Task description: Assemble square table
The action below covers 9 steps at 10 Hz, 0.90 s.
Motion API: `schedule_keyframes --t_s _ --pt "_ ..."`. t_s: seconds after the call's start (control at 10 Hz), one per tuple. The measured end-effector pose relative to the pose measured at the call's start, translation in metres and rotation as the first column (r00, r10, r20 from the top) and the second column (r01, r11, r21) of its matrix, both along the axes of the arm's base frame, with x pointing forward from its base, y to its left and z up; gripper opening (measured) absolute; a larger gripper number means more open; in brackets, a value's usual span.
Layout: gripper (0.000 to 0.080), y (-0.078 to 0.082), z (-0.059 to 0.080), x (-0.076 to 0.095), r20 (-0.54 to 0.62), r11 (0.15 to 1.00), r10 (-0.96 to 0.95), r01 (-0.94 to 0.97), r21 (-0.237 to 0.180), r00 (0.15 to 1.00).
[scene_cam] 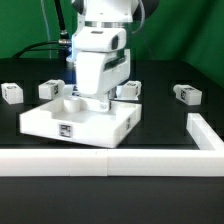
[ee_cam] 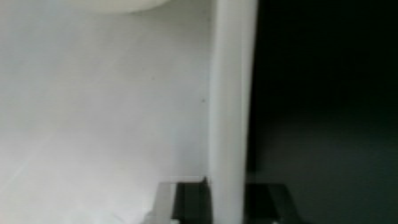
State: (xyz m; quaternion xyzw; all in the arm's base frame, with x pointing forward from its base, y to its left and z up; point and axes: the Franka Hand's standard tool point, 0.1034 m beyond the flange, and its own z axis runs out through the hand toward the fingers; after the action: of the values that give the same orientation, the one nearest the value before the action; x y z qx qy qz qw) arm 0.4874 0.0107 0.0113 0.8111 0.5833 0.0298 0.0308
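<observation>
The square table's white slab lies on the black table near the front, with a tag on its front wall. In the wrist view its flat surface fills one side and its raised rim runs as a bright band. My gripper is down at the slab's far edge on the exterior view's right. In the wrist view the gripper has a dark finger on each side of the rim, pressed against it. Four small white legs lie behind: two at the left, two at the right.
A long low white border wall runs along the front and turns up the exterior view's right side. A green backdrop stands behind. A rounded white shape shows at the wrist view's edge.
</observation>
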Motion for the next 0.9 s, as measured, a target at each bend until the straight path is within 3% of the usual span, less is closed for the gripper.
schedule_keyframes --t_s 0.2,0.7,0.9 --pt "0.0058 0.026 0.0 0.017 -0.007 0.997 0.08 -0.08 -0.018 0.997" --pt "0.0058 0.023 -0.001 0.016 -0.007 0.996 0.086 -0.086 -0.02 0.996" --pt "0.0058 0.032 0.0 0.031 -0.005 0.985 0.172 -0.172 -0.027 0.985"
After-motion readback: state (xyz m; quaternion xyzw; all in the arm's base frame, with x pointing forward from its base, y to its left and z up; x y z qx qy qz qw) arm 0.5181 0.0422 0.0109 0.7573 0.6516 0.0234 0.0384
